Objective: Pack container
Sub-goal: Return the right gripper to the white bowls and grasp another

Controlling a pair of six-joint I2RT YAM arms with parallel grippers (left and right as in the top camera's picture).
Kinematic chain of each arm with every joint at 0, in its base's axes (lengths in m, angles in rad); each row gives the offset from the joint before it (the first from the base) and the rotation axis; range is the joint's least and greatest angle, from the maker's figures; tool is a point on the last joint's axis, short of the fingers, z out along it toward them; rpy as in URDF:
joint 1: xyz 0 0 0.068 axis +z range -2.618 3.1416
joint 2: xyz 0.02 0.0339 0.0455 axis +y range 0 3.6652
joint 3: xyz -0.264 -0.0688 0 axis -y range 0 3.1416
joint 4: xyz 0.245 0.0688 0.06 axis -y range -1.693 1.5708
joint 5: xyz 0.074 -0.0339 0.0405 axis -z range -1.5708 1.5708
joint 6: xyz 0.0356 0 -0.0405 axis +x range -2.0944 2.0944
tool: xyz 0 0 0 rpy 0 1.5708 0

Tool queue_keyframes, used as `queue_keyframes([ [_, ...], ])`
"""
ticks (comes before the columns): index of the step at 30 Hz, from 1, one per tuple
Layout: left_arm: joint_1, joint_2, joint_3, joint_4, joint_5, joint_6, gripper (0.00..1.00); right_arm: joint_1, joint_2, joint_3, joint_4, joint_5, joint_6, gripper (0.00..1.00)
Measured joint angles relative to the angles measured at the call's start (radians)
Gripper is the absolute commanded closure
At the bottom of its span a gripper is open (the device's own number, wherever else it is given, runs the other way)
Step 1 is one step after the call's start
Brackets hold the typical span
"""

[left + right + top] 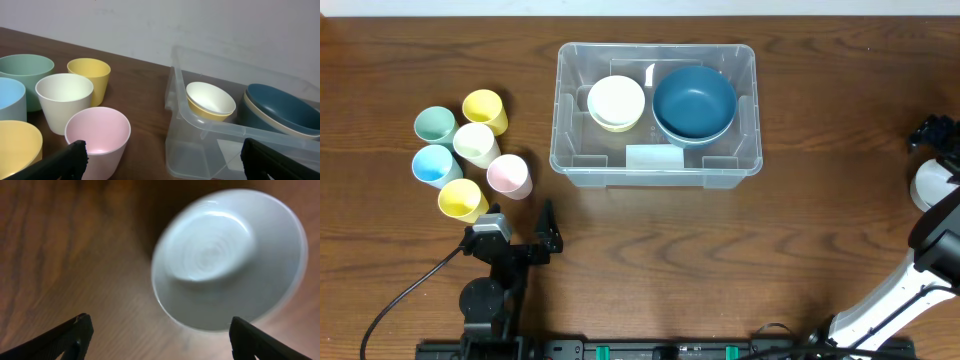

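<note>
The container is a clear plastic bin at the table's middle; its near corner shows in the left wrist view. Inside it sit a cream bowl and a dark blue bowl. My left gripper stands open and empty, between the pink cup and the bin. My right gripper is open over the table at the far right. An upright white bowl, blurred, lies just ahead of its fingers.
A cluster of cups stands left of the bin: green, yellow, cream, light blue and another yellow. A white card lies in the bin's front part. The right arm reaches in at the right edge.
</note>
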Motion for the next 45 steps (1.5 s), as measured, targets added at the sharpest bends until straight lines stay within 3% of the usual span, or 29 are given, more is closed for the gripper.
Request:
queue_keyframes([
  [4, 0.0, 0.0, 0.0, 0.0, 0.0, 0.0, 0.02, 0.0, 0.0, -0.054, 0.072, -0.018, -0.04, 0.19],
  [10, 0.0, 0.0, 0.0, 0.0, 0.0, 0.0, 0.02, 0.0, 0.0, -0.134, 0.151, -0.027, -0.064, 0.35],
  [13, 0.0, 0.0, 0.0, 0.0, 0.0, 0.0, 0.02, 0.0, 0.0, -0.16, 0.179, -0.029, -0.068, 0.48],
  [21, 0.0, 0.0, 0.0, 0.0, 0.0, 0.0, 0.02, 0.0, 0.0, -0.208, 0.248, -0.034, -0.071, 0.63],
  [28, 0.0, 0.0, 0.0, 0.0, 0.0, 0.0, 0.02, 0.0, 0.0, -0.251, 0.298, -0.037, -0.08, 0.99],
  [36, 0.0, 0.0, 0.0, 0.0, 0.0, 0.0, 0.02, 0.035, 0.001, -0.175, 0.246, -0.059, -0.079, 0.99],
  [41, 0.0, 0.0, 0.0, 0.0, 0.0, 0.0, 0.02, 0.128, 0.008, 0.079, 0.092, -0.124, -0.077, 0.99],
  [45, 0.0, 0.0, 0.0, 0.0, 0.0, 0.0, 0.02, 0.245, 0.008, 0.42, -0.048, -0.208, -0.08, 0.99],
])
